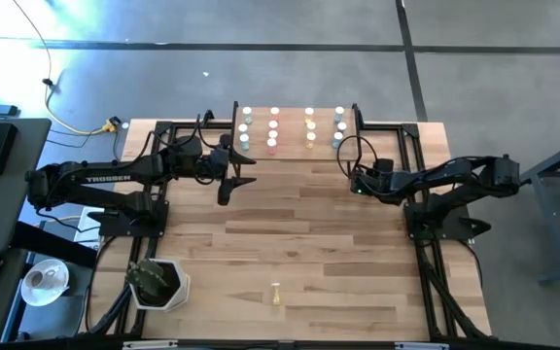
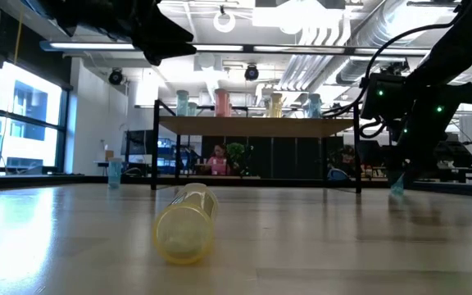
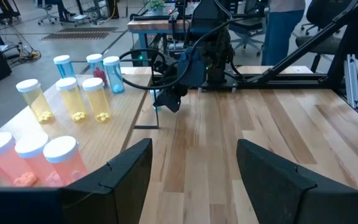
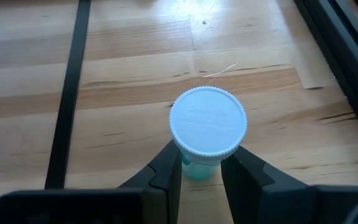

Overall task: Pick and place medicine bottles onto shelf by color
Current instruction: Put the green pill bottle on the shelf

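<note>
A: Bottle first, nearest the low camera: a yellow bottle (image 2: 185, 223) lay on its side on the tabletop (image 1: 299, 233), well apart from both arms and not yet sorted.

B: And the arms behind it?

A: The left gripper (image 3: 191, 177) hung above the table just in front of the shelf's near-left corner, fingers partly open, holding nothing. It looked to be waiting.

B: So the right one was working.

A: Yes. The right gripper (image 4: 202, 167) was by the shelf's right end, its fingers (image 4: 166, 171) pressed against the body of a blue bottle (image 4: 207, 130) just under the white cap. The bottle stood upright on the table there, or barely off it; I couldn't tell which.

B: The step, then?

A: I judged it the grasp of a pick, the bottle pinched and the lift still to come.

B: Next?

A: Farther back the shelf (image 1: 295, 156) already carried the medicine bottles (image 1: 290, 126) in columns by colour, blue at the right end. The move would call for a straight lift, then a carry up over the shelf edge to the blue column (image 1: 339, 126), setting it down without knocking its neighbours.
</note>
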### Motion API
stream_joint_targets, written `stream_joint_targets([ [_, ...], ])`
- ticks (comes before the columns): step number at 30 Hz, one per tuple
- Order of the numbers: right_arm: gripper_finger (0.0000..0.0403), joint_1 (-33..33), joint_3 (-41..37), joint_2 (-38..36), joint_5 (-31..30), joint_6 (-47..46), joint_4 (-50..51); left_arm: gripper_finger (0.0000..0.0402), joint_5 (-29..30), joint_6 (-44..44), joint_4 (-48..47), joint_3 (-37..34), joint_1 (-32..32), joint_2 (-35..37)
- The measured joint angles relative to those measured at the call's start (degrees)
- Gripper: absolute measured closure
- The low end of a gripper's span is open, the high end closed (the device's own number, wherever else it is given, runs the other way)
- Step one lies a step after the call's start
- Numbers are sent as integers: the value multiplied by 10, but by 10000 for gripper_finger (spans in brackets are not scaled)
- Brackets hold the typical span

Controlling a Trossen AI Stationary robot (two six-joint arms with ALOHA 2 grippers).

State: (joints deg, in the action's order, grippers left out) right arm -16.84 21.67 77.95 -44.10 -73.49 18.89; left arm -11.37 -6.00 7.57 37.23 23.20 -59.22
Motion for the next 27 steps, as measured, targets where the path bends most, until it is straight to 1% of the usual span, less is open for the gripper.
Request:
stream_joint_targets([
  [11,320,1,0,-1,6,0,1,177,0,0,0,0,0,0],
  [16,320,19,0,-7,11,-12,1,177,0,0,0,0,0,0],
  [20,320,33,0,-33,17,-16,13,177,0,0,0,0,0,0],
  [25,320,54,0,-76,20,-41,57,177,0,0,0,0,0,0],
  [27,320,63,0,-96,29,-47,77,177,0,-1,0,0,0,0],
])
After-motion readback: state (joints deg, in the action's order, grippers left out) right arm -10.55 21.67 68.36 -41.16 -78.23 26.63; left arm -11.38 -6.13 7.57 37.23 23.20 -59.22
